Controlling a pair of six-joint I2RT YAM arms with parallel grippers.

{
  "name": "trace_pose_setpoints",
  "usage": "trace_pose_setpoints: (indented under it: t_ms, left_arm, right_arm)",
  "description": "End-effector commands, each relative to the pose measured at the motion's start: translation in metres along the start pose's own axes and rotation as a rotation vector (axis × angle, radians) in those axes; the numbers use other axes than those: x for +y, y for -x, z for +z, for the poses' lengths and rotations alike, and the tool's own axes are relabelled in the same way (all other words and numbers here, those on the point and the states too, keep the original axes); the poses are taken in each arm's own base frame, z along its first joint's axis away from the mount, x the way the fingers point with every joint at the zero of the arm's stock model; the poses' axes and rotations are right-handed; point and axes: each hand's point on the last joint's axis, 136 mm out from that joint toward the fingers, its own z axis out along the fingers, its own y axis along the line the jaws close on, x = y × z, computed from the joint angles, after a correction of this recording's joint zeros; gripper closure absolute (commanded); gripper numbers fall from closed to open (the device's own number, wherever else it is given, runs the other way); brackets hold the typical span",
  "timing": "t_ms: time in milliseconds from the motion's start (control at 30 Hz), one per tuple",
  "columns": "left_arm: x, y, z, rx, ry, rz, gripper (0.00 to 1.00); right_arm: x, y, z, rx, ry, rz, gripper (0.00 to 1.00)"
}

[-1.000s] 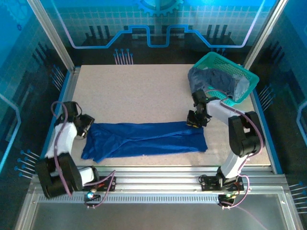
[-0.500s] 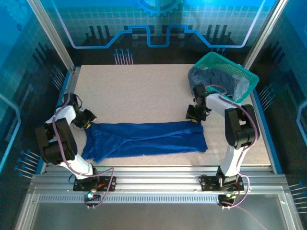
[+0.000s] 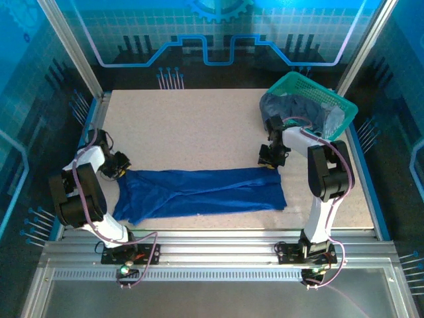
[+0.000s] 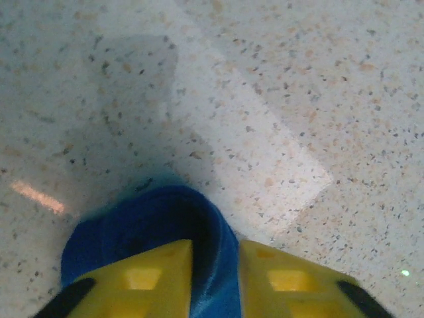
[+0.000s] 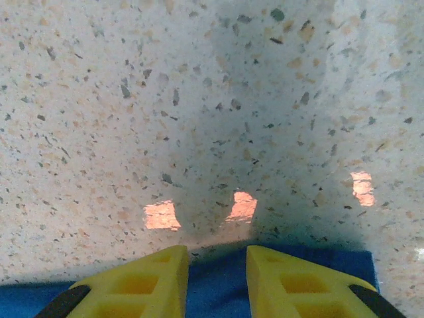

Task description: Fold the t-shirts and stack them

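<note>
right, from the top camera i see the royal blue t-shirt (image 3: 202, 192) lying flat on the worktop (image 3: 192, 126), stretched left to right across the near half, with a few long creases running along it. the left gripper (image 3: 122, 171) is down at the shirt's far left corner. through the left wrist camera its yellow fingers (image 4: 149, 278) are drawn close together with a bunched fold of blue cloth pinched between them, so i read it as closed on the shirt. the right gripper (image 3: 270, 162) sits low at the shirt's far right corner. in the right wrist camera its fingers (image 5: 291, 281) straddle the far edge of the cloth, with blue fabric filling the narrow gap between them and bare speckled worktop beyond, but i take it as still part open around the shirt's edge, not gripping yet. at the far right corner a teal basket (image 3: 324, 93) sits on the worktop, just beyond the right arm, holding a heap of grey-blue t-shirts (image 3: 298, 112), well apart from the blue one.
</note>
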Motion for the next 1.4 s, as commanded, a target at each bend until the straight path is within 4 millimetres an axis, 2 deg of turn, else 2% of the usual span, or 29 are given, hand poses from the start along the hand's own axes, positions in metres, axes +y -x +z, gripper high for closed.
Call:
trace_pose_setpoints:
  t_ms: [0,67,167,333,433,533,733,1033,1100,1233,1367]
  left_arm:
    - [0.001,-0.006,0.011,0.028,-0.023,-0.028,0.84]
    - [0.001,-0.006,0.011,0.024,-0.021,-0.035,0.91]
    - [0.001,-0.004,0.008,0.009,-0.024,-0.037,0.99]
    - [0.000,-0.003,-0.003,-0.020,-0.025,-0.031,1.00]
    - [-0.002,-0.002,-0.007,-0.029,-0.038,-0.027,1.00]
    - [-0.005,-0.002,-0.013,-0.035,-0.046,-0.019,1.00]
    - [-0.008,0.001,-0.020,-0.040,-0.051,-0.003,1.00]
    - [-0.013,0.004,-0.023,-0.044,-0.067,-0.016,1.00]
    - [-0.014,0.005,-0.025,-0.045,-0.069,-0.016,1.00]
    - [-0.015,0.006,-0.026,-0.048,-0.073,-0.014,1.00]
    - [-0.015,0.005,-0.024,-0.043,-0.074,-0.016,1.00]
  right_arm:
    - [-0.010,-0.002,0.003,0.029,-0.049,0.042,0.71]
    - [-0.017,-0.001,-0.003,0.008,-0.078,0.056,0.73]
    - [-0.022,0.002,-0.024,-0.075,-0.089,0.058,0.70]
    - [-0.039,-0.003,-0.047,-0.131,-0.110,0.085,0.63]
    - [-0.049,-0.006,-0.039,-0.093,-0.062,0.131,0.61]
    - [-0.037,0.002,-0.025,-0.066,0.037,0.104,0.62]
    - [-0.032,0.007,-0.006,-0.006,0.028,0.101,0.64]
    - [-0.038,0.002,-0.012,-0.017,-0.040,0.097,0.69]
    - [-0.044,0.003,-0.024,-0.046,-0.080,0.098,0.69]
    - [-0.034,0.006,-0.042,-0.102,-0.024,0.071,0.68]
    - [-0.027,0.002,-0.029,-0.053,-0.021,0.048,0.69]
